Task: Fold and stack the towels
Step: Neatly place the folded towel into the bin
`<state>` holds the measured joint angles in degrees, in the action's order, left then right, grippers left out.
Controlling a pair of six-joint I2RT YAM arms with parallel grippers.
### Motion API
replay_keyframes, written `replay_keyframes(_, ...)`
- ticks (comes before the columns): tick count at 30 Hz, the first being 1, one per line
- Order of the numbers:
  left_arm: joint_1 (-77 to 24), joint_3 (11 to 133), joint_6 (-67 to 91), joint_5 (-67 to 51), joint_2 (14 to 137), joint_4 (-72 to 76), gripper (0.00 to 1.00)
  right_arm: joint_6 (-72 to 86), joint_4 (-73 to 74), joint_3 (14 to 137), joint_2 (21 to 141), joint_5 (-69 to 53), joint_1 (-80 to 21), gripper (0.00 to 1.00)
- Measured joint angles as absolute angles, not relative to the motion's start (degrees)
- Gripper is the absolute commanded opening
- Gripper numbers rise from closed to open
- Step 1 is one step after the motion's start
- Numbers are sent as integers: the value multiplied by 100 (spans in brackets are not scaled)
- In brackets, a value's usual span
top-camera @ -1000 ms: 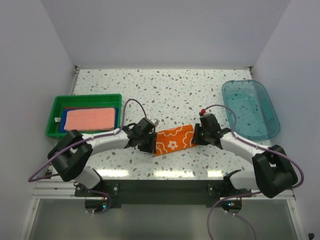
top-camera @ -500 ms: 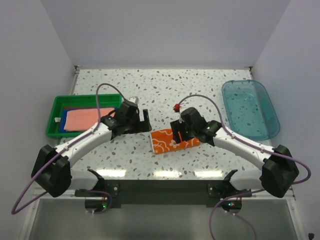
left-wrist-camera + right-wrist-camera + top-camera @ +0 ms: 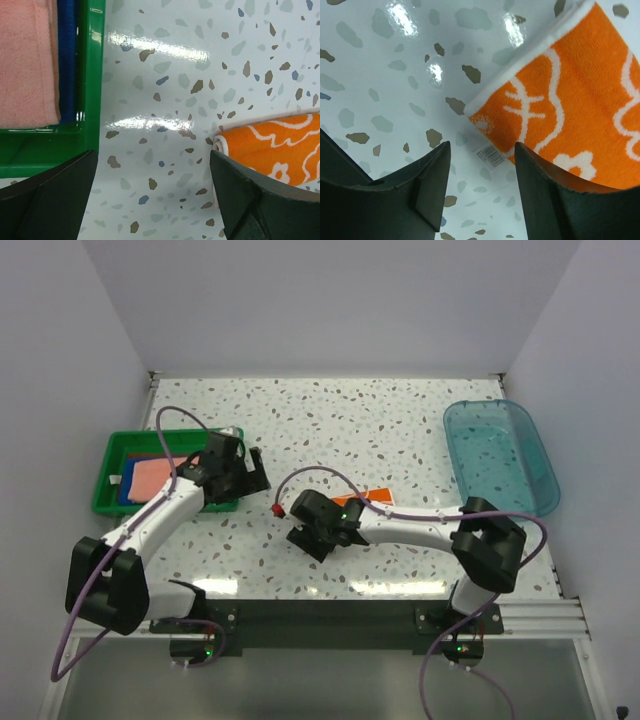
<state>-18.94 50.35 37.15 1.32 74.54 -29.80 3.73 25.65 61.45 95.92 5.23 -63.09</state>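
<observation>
The orange towel with white flower outlines (image 3: 366, 500) lies folded on the table, mostly hidden under my right arm in the top view. My right gripper (image 3: 310, 536) hovers at its left end, open; only the towel's white tag (image 3: 492, 155) lies on the table below the gap (image 3: 482, 175). The orange towel (image 3: 575, 95) fills the upper right of that wrist view. My left gripper (image 3: 250, 472) stands wide open and empty (image 3: 155, 200) between the green tray (image 3: 92, 100) and the orange towel (image 3: 280, 145). A pink towel (image 3: 150, 478) lies on a blue towel (image 3: 124, 492) in the tray.
The green tray (image 3: 118, 442) sits at the left of the speckled table. A clear blue plastic tub (image 3: 500, 455) stands at the right. White walls close the table on three sides.
Both grippers have let go of the orange towel, which still lies folded. The left arm drew back toward the tray. The right arm swung left over the towel to its left end.
</observation>
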Motion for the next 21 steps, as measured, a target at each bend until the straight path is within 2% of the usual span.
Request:
replay_keyframes(10, -1605, 5046, 3590, 110, 7454, -3142, 99, -351, 2576, 6685, 10359, 657, -6578, 47)
replay_keyframes(17, -1542, 5186, 3511, 86, 7478, -3177, 99, -569, 2670, 6869, 10711, 703, -6646, 46)
replay_keyframes(20, -1542, 5251, 3472, 75, 7546, -3186, 99, -602, 2696, 6919, 10770, 808, -6683, 41)
replay_keyframes(21, -1542, 5266, 3465, 71, 7575, -3194, 99, -611, 2700, 6943, 10798, 854, -6707, 31)
